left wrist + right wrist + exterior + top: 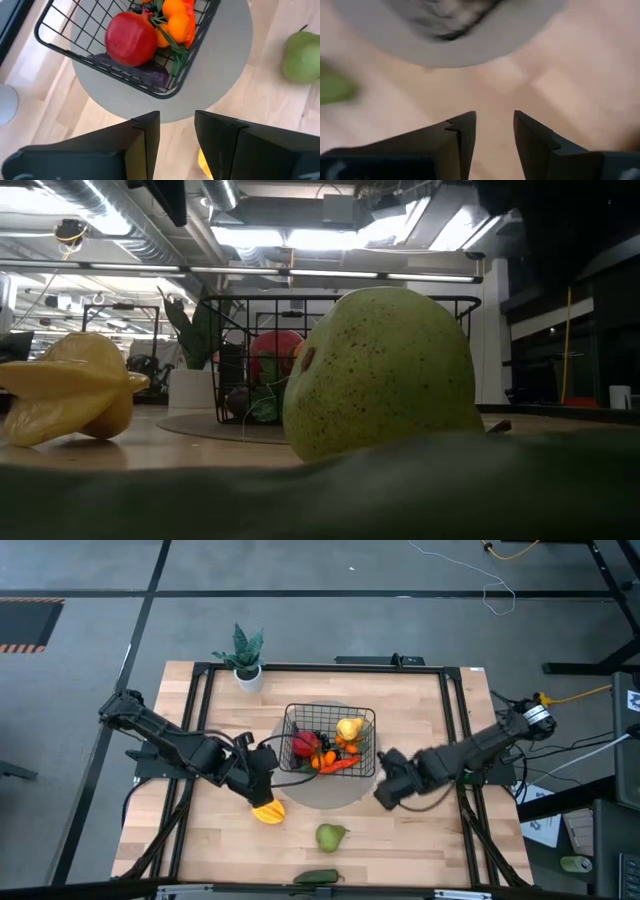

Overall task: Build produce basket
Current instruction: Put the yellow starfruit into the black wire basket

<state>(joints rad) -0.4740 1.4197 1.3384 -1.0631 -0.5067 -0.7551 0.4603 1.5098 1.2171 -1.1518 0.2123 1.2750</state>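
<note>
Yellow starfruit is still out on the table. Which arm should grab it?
Left, probably. The left gripper hovers open right above the yellow starfruit, beside the basket. The right gripper, also open and empty, sits across the grey disc, farther off.

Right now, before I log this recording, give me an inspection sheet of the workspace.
Surface: wooden table, grey disc under the basket.
Job's things: basket holds apple, red pepper, yellow fruit; starfruit, pear and green vegetable lie outside.
Clutter: potted plant.
Grippers: left tool open above the starfruit; right tool open, empty, beside the disc.
Cables: yellow cable right of the table.
Surroundings: grey floor; no person seen.
</note>
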